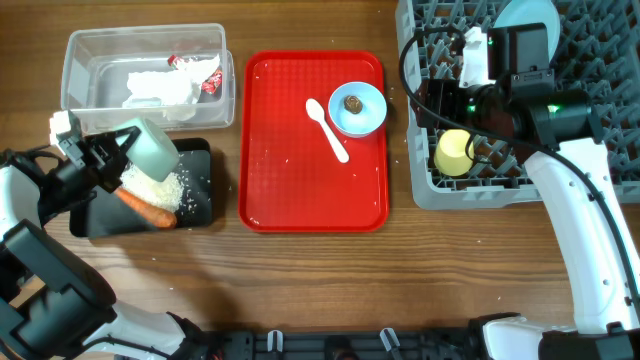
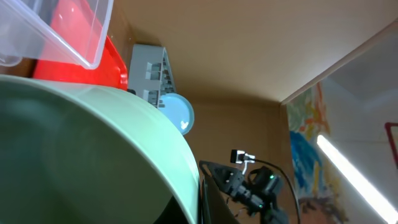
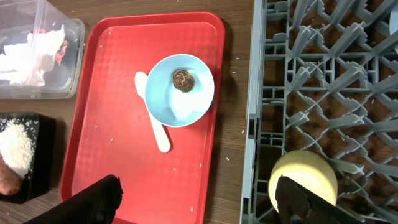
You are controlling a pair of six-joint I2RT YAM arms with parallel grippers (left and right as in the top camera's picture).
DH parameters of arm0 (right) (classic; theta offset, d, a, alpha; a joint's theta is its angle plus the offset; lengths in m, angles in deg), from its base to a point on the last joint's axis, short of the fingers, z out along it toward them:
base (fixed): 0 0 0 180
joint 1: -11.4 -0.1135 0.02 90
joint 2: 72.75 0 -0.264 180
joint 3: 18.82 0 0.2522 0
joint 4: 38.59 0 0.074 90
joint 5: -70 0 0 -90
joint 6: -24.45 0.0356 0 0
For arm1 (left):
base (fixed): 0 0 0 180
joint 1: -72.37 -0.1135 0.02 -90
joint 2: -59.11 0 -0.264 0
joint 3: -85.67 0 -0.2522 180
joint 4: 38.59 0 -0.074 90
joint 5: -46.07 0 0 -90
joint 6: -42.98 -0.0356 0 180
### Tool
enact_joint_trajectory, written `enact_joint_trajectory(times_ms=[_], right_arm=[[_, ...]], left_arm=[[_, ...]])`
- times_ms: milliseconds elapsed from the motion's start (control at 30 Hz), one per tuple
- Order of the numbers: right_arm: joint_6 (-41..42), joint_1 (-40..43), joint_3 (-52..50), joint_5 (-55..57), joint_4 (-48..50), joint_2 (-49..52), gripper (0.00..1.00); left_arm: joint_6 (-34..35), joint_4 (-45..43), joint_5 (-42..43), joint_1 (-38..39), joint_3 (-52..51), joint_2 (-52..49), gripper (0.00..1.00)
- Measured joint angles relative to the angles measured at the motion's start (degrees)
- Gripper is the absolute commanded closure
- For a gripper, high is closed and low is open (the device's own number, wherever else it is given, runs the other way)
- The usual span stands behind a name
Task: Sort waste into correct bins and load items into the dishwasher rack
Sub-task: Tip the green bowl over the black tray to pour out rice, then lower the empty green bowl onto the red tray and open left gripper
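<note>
At 9 o'clock, left gripper (image 1: 122,150) pinching the rim of pale green bowl (image 1: 155,148), tipped steeply, outer wall uppermost, over black tray (image 1: 200,205) with white crumbs (image 1: 155,186) and carrot piece (image 1: 148,208). Just beyond at 10 o'clock, clear tub (image 1: 110,50) with napkin (image 1: 160,88) and red wrapper (image 1: 207,78). At centre, on red serving tray (image 1: 290,190): light blue bowl (image 1: 368,118) upright with brown morsel (image 1: 352,102); just beside it at 9 o'clock, white spoon (image 1: 330,130), long axis 11 to 5 o'clock, scoop end at 11. At 3 o'clock, over the 9 o'clock edge of dishwasher rack (image 1: 600,40), right gripper (image 3: 199,183) spread wide, gripping nothing, near yellow cup (image 1: 455,152); light blue plate (image 1: 527,18) at 1 o'clock.
</note>
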Motion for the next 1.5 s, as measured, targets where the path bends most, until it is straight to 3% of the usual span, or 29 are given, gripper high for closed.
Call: enact_joint_trajectory(times_ms=[367,467,633,767,1000,1100,1400,1433,1500], right_arm=[[-1.5,0.0,0.0,0.0,-0.1,0.0,0.15],[-2.3,0.0,0.0,0.0,-0.1,0.0,0.13],[-3.0,0.0,0.0,-0.1,-0.1,0.0,0.13],[-3.0,0.0,0.0,-0.8,-0.1,0.0,0.13],[-3.0,0.0,0.0,-1.5,-0.2,0.0,0.13],[-3.0,0.0,0.0,-1.6,-0.5,0.0,0.13],[-3.0,0.0,0.0,-1.6,-1.3,0.0,0.13],[-3.0,0.0,0.0,-1.6,-1.3,0.0,0.13],[-3.0,0.0,0.0,-1.8,-1.0,0.0,0.13]], left_arm=[[0.9,2.2,0.0,0.7,0.0,0.0,0.96],[-1.5,1.4,-0.5,5.9,0.0,1.3,0.96],[-3.0,-8.9,-8.6,22.8,2.4,5.6,0.96],[3.1,-19.0,-26.1,39.0,3.5,6.6,0.96],[17.4,-25.6,-72.7,68.5,3.5,4.7,0.96],[21.7,-27.9,-84.8,74.7,3.5,1.0,0.81],[24.3,-30.1,-91.7,76.8,3.5,-3.6,0.75],[24.3,-30.5,-91.7,76.6,3.5,-3.6,0.73],[24.4,-30.3,-91.8,75.4,3.8,-3.3,0.58]])
